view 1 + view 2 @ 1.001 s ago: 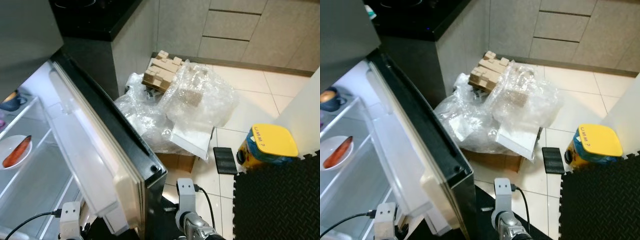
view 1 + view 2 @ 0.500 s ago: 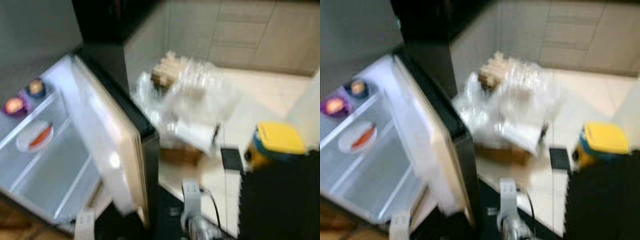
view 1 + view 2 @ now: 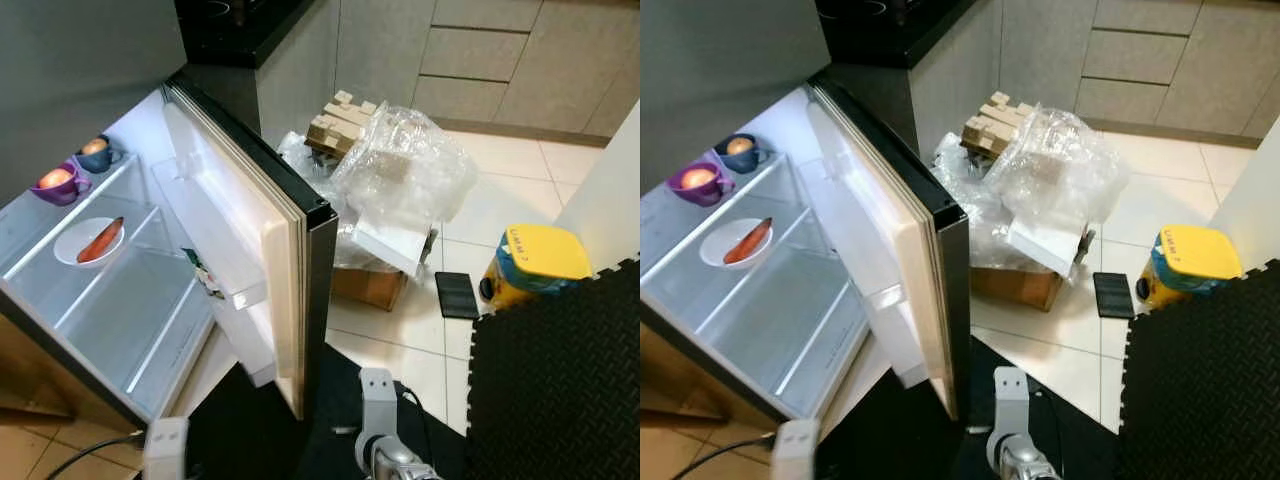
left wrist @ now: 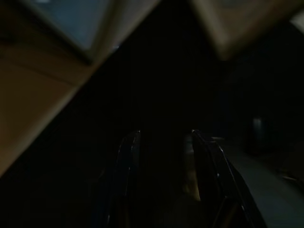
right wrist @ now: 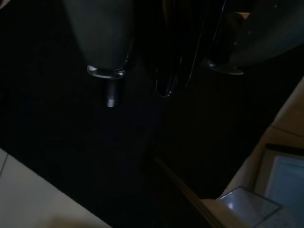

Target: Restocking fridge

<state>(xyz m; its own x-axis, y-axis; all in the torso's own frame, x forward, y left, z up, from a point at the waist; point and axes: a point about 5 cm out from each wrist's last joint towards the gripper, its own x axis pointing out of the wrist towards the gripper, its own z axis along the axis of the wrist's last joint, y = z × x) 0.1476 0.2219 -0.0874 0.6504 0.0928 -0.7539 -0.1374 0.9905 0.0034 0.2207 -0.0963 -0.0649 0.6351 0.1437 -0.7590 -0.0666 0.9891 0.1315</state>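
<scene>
In the left eye view, the fridge (image 3: pixel 120 300) is seen standing open ahead and to the robot's left, its door (image 3: pixel 270 250) swung out toward the robot with the edge pointing at the camera. On the upper shelf a purple bowl (image 3: pixel 55 184) and a blue bowl (image 3: pixel 97 153) are set side by side, each holding a round fruit; on the shelf below, a white plate (image 3: pixel 88 241) carries an orange, elongated item. Beyond the door, on the tiled floor, a heap of plastic wrap (image 3: pixel 400 180) lies over a cardboard box (image 3: pixel 368 287), with a yellow-lidded container (image 3: pixel 530 270) well apart to the right. Both wrists are cut off at the lower edge, so the fingers cannot be judged here.

In the right eye view the same layout is given; the fridge shelves lie forward and left of both arms, and the left arm is judged the nearer. No item for restocking can be made out in reach.

In the left wrist view, very dark, the left gripper (image 4: pixel 164 142) is seen with its fingers parted and nothing between them, over a black floor mat (image 4: pixel 156 85).

In the right wrist view, also dark, the right gripper (image 5: pixel 173 88) hangs idle; its finger state cannot be told.
</scene>
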